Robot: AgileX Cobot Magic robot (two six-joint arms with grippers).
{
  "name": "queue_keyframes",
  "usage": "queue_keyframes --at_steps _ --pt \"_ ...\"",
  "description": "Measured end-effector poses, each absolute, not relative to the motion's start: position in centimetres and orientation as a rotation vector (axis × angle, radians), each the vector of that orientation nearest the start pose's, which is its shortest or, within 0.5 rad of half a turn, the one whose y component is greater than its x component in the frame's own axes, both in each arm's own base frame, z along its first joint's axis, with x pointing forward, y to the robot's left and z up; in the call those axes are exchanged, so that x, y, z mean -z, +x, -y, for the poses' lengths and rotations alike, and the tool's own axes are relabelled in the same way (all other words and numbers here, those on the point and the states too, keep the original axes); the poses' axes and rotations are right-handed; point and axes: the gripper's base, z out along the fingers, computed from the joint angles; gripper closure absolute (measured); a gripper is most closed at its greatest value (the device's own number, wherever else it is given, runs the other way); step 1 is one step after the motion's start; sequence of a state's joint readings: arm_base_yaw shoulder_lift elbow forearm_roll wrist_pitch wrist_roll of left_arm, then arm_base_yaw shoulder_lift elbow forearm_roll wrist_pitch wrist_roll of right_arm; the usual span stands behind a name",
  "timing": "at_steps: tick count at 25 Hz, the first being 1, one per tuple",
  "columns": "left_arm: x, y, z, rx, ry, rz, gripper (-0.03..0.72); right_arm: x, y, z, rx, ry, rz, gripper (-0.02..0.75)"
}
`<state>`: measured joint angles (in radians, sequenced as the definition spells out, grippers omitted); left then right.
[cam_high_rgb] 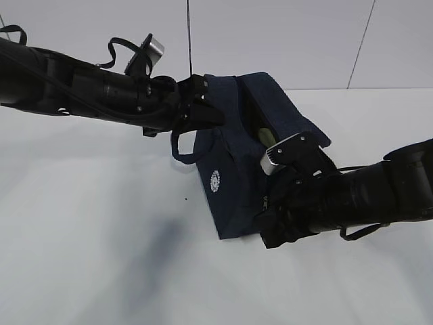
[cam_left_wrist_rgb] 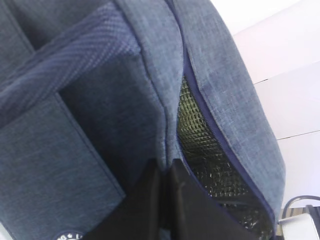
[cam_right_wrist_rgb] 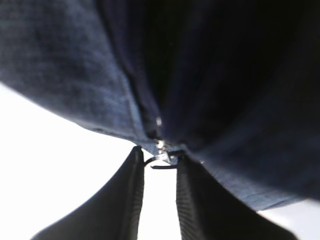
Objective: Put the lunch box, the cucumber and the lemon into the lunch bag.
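Exterior view: navy lunch bag [cam_high_rgb: 233, 183] stands mid-table [cam_high_rgb: 88, 223], white round logo facing near-left, top slit partly unzipped.
Left gripper [cam_left_wrist_rgb: 164, 172] is clenched on the bag's fabric edge beside the opening; quilted lining shows inside. Right gripper [cam_right_wrist_rgb: 159, 162] has its narrowly parted fingers either side of the metal zipper pull [cam_right_wrist_rgb: 161, 159]; actual grip cannot be told. A pale green sliver in the opening is unidentifiable.

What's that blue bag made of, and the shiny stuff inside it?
The lunch bag looks like woven, heathered navy fabric with a matte finish; its weave and stitched seams show. The lining looks like quilted, reflective foil, probably insulation. The zipper pull glints like metal.
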<state>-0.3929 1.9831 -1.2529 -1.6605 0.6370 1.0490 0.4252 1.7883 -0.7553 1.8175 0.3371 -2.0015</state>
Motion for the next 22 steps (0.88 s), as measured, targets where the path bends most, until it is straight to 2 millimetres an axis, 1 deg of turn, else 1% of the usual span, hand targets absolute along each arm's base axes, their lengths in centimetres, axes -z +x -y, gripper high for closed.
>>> queue_keyframes --at_steps 4,5,8,10,22 --pt "-19.36 37.08 21.21 1.249 0.129 -2.294 0.694 -13.46 27.89 -15.84 -0.512 -0.854 -2.280 0.565" --pt "-19.36 37.08 21.21 1.249 0.129 -2.294 0.694 -13.46 27.89 -15.84 -0.512 -0.854 -2.280 0.577" --pt "-19.36 37.08 21.21 1.249 0.129 -2.294 0.694 -13.46 27.89 -15.84 -0.512 -0.854 -2.280 0.687" --pt "-19.36 37.08 21.21 1.249 0.129 -2.294 0.694 -13.46 27.89 -15.84 -0.512 -0.854 -2.280 0.708" --pt "-19.36 37.08 21.21 1.249 0.129 -2.294 0.694 -13.48 27.90 -15.82 -0.509 -0.854 -2.280 0.716"
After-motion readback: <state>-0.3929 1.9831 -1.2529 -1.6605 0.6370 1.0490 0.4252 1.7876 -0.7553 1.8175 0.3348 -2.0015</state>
